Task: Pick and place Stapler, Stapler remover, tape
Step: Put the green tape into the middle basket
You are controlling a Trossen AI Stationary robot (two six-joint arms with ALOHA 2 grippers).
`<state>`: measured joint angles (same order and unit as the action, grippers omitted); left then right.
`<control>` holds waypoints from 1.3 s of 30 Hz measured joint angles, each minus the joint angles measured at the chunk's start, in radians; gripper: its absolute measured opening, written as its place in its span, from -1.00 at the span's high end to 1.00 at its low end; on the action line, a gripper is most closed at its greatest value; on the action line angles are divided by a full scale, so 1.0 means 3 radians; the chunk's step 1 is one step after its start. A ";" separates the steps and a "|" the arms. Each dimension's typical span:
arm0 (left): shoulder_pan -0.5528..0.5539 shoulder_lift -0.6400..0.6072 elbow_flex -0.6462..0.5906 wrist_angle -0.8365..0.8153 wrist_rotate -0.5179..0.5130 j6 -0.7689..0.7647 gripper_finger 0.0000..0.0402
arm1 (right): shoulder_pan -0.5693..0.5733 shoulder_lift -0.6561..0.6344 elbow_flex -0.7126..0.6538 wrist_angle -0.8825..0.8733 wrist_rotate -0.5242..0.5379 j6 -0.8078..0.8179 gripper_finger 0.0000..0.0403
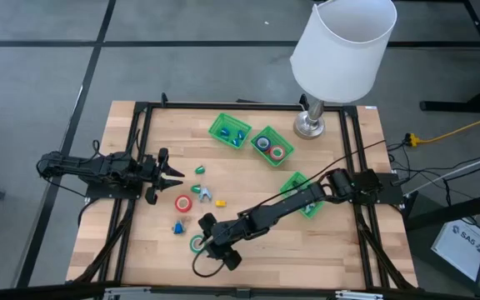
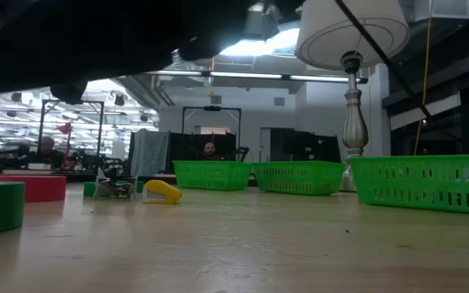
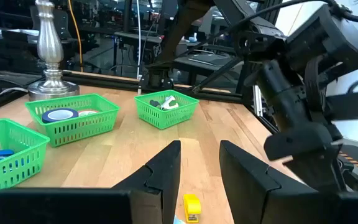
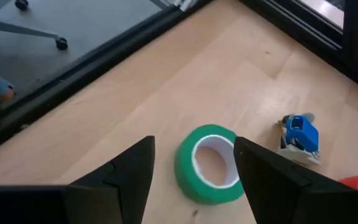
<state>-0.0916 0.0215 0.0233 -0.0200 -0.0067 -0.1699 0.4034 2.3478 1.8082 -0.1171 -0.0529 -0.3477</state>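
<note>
**Right gripper poised over green tape roll**

The right gripper [image 4: 191, 168] hung low at the table's [image 1: 323, 242] front edge, fingers spread wide either side of a green tape roll [image 4: 209, 163] without touching it. A small blue stapler [image 4: 300, 135] remover lay just beside, and a red tape roll [image 1: 184, 202] farther in. The left gripper [image 1: 173, 175] waited at the left side, fingers partly apart and empty. Three green baskets [image 1: 272, 146] stood near the lamp [image 1: 340, 50], all holding items; the right arm lay across the third.
</note>
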 joint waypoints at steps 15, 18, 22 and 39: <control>-0.0001 -0.0001 0.0000 0.0000 0.0000 0.0000 0.47 | -0.0006 0.0467 0.0505 -0.0483 0.0193 -0.0102 -0.02; 0.0001 -0.0001 0.0000 0.0000 0.0000 0.0000 0.47 | -0.0025 0.0464 0.0505 -0.0480 0.0357 -0.0115 0.05; -0.0001 -0.0001 0.0000 0.0000 0.0000 0.0000 0.47 | -0.0054 0.0463 0.0506 -0.0547 0.0360 -0.0116 0.15; 0.0000 -0.0001 0.0000 0.0000 0.0000 -0.0001 0.47 | -0.0044 0.0474 0.0522 -0.0851 0.0385 -0.0335 0.64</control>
<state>-0.0915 0.0213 0.0232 -0.0200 -0.0067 -0.1703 0.3902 2.4900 1.9648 -0.3724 0.0628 -0.4482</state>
